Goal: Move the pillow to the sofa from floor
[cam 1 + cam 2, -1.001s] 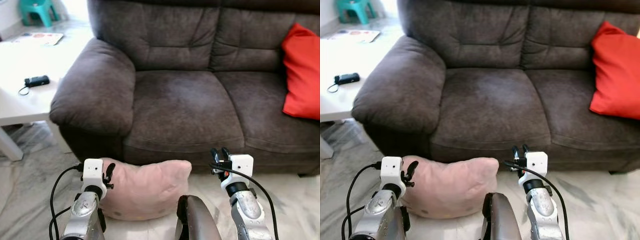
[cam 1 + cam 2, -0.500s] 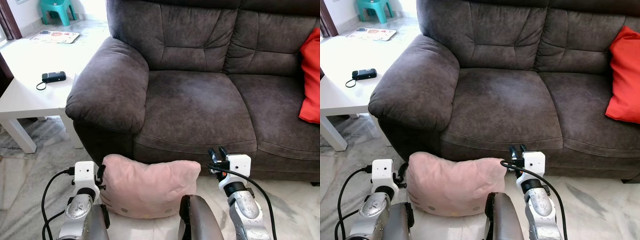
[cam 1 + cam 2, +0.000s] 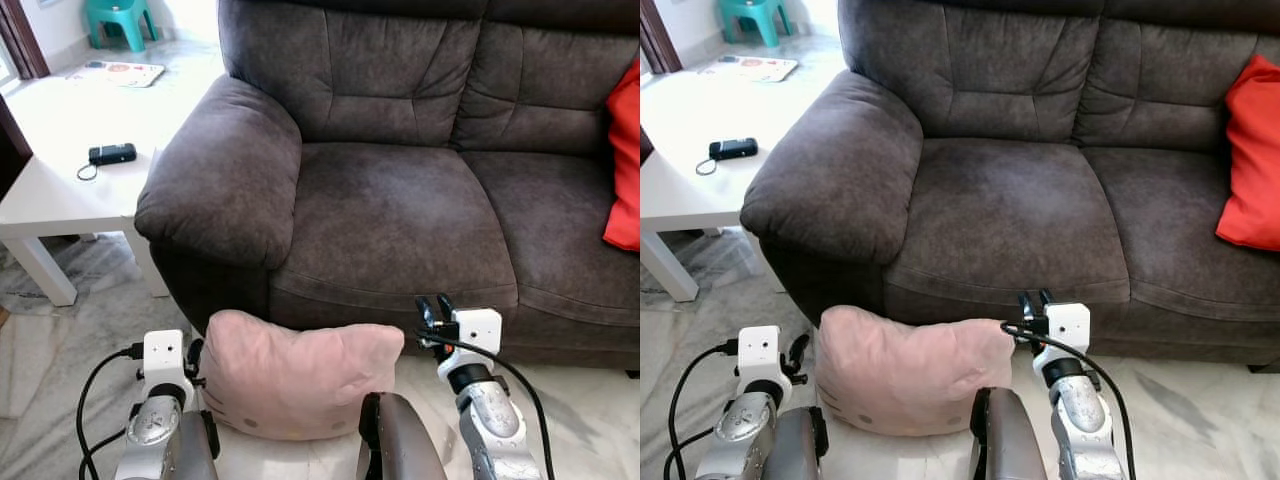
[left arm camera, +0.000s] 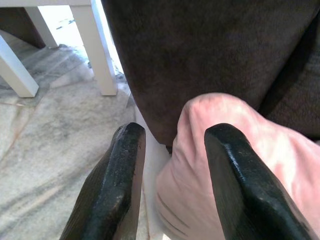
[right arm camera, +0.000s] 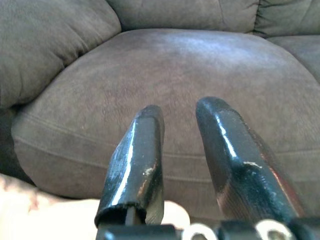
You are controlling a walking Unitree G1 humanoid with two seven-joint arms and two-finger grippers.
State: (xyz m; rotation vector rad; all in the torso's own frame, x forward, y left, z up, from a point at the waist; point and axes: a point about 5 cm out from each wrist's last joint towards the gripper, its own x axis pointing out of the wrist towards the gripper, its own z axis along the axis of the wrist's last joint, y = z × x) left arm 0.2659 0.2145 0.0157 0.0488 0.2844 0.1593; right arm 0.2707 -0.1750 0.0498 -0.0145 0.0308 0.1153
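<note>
A: Pink and puffy, the soft pale pink fabric pillow [image 3: 300, 372] sits between the two arms, right in front of the dark brown suede-like sofa [image 3: 400, 200], its upper edge up against the front panel under the seat cushion.

B: And the grippers bracket it. The left gripper [image 4: 172, 165] is at the pillow's left end, two black fingers [image 4: 120, 170] spread apart, with the pillow's corner bulging into the gap between them.

A: Is it squeezing yet?

B: No, the wrist view shows the fingers parted with fabric between them, not pinched. One finger lies over the pink cloth, the other hangs above pale marble floor [image 3: 60, 340].

A: And on the other side?

B: The right gripper [image 3: 433, 306] is at the pillow's upper right corner, pointing at the sofa seat. Its fingers [image 5: 137, 160] stand a little apart, nothing between them, with the pale pillow edge showing just below them in the wrist view.

A: So the pillow's whereabouts?

B: Low down at the sofa's base, below the seat cushion; whether its underside rests on the floor, I cannot tell.

A: Surroundings?

B: A red cushion [image 3: 1250, 160] leans at the sofa's right end. Left of the armrest stands a white low table [image 3: 60, 195] carrying a small black device with a cord [image 3: 110, 154]. Far back, a teal plastic stool [image 3: 122, 17].
</note>
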